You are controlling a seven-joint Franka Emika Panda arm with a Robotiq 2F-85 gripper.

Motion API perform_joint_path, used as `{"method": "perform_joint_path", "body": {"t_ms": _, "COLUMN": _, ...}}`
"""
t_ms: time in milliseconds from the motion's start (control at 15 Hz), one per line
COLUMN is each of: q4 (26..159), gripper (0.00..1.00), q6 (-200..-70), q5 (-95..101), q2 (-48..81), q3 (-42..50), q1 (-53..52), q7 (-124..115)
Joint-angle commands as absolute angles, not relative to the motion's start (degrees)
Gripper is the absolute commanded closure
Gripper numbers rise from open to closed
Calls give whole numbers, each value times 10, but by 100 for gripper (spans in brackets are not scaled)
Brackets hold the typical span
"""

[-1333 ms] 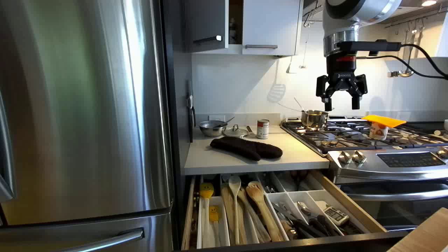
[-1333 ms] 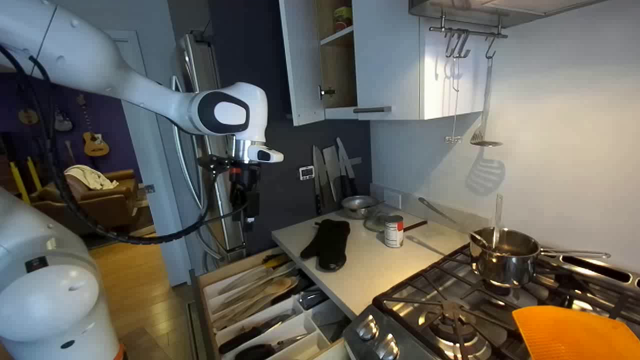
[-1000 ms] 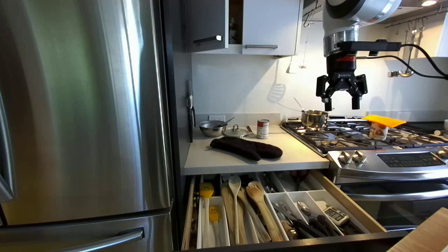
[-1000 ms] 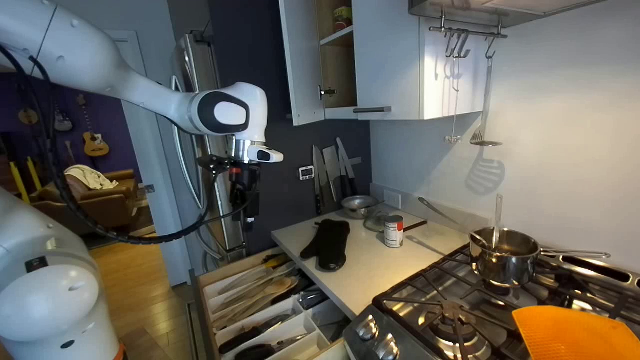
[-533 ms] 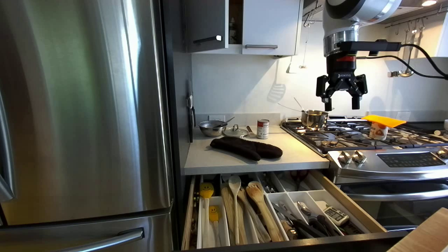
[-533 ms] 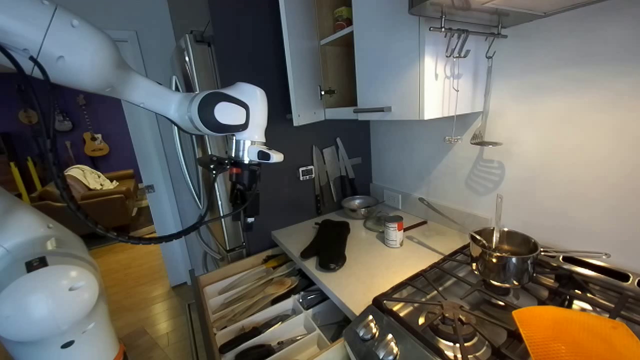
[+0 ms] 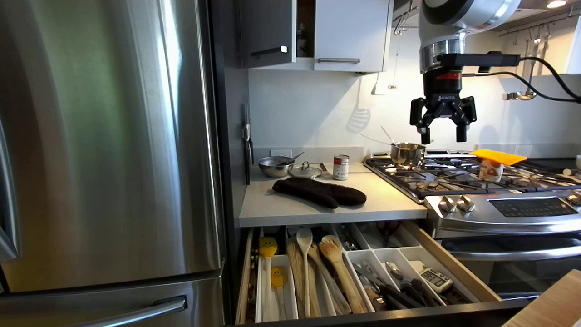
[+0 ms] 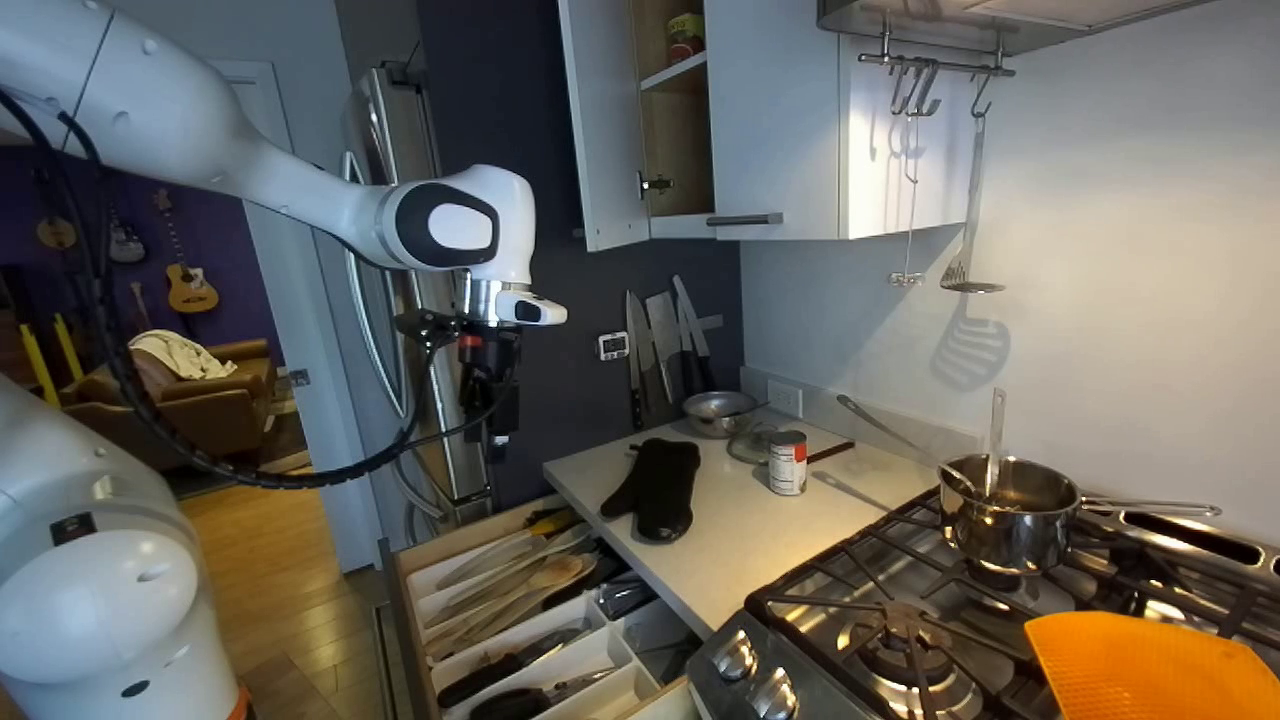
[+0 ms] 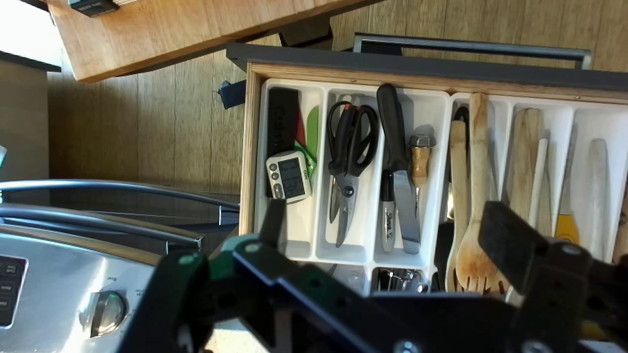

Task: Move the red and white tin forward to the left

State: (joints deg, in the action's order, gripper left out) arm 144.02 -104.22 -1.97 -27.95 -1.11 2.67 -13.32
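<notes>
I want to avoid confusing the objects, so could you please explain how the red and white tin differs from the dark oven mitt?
The red and white tin stands upright, while the dark oven mitt lies flat. The tin is a compact cylinder; the mitt is much longer. The tin shows red and white areas, whereas the mitt looks nearly black. Both rest on the pale countertop.

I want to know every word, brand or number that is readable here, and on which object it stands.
"Sharpie": on the marker, wrist view.
"Cuis…": on the flat black item; rest unclear.
Too small or blurred to read: markings on gripper, drawer timer, wall timer, red and white tin, cupboard can, printed tub, oven control panel, stove knob.
</notes>
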Motion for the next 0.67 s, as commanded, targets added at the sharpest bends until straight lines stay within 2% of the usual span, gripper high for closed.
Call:
{"method": "perform_joint_path", "body": {"t_ms": 0, "q4": 1439, "gripper": 0, "q6": -1041, "q5": -20, "q2": -279, "q3": -12, "q1": 28, "q7": -132}}
{"method": "perform_joint_path", "body": {"t_ms": 267, "q4": 1424, "gripper": 0, "q6": -1093, "q5": -31, "q2": -263, "q3": -13, "q1": 16, "q7": -109}}
{"method": "perform_joint_path", "body": {"t_ms": 600, "q4": 1392, "gripper": 0, "q6": -1259, "q5": -56, "q2": -187, "q3": -7, "q1": 6, "q7": -88}}
